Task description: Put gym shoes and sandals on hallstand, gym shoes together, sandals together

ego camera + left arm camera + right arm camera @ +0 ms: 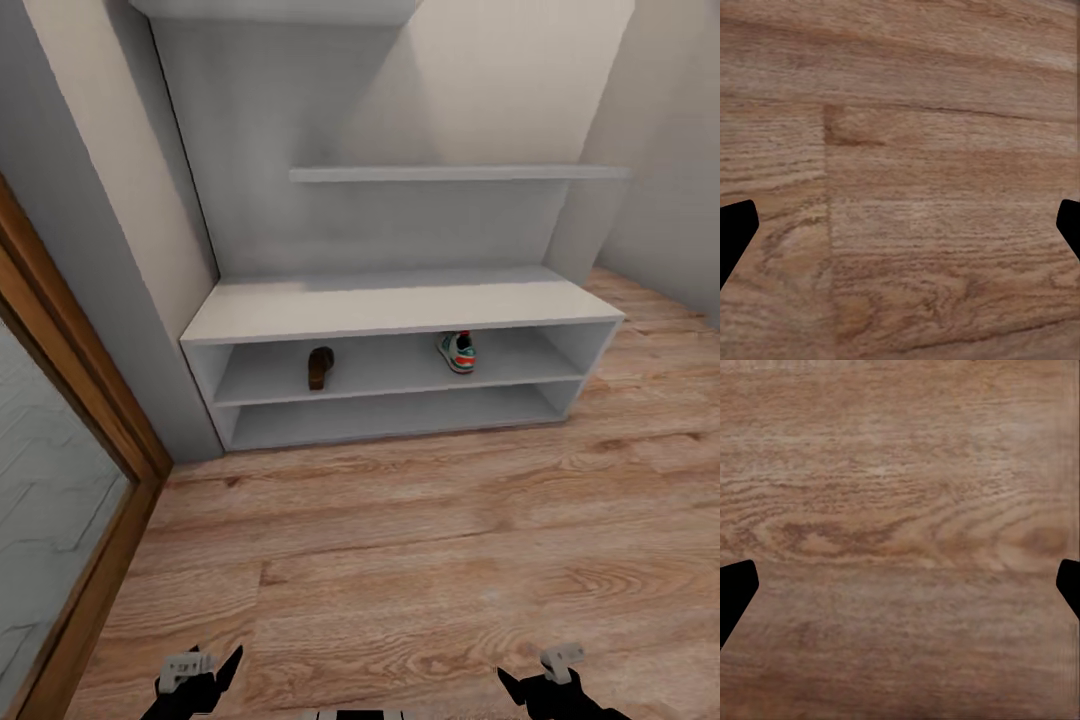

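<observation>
Corridor corner: the pale grey hallstand [400,310] stands against the wall on light wood-grain plank floor [420,560], with two staggered wall shelves above its bench top. On its upper open shelf lie one brown sandal [320,367], toward the left, and one gym shoe [457,351], toward the right, well apart. A wood-framed panel [70,400] borders the left. The left gripper [900,229] and right gripper [900,589] hang over bare planks, fingers spread wide, holding nothing.
</observation>
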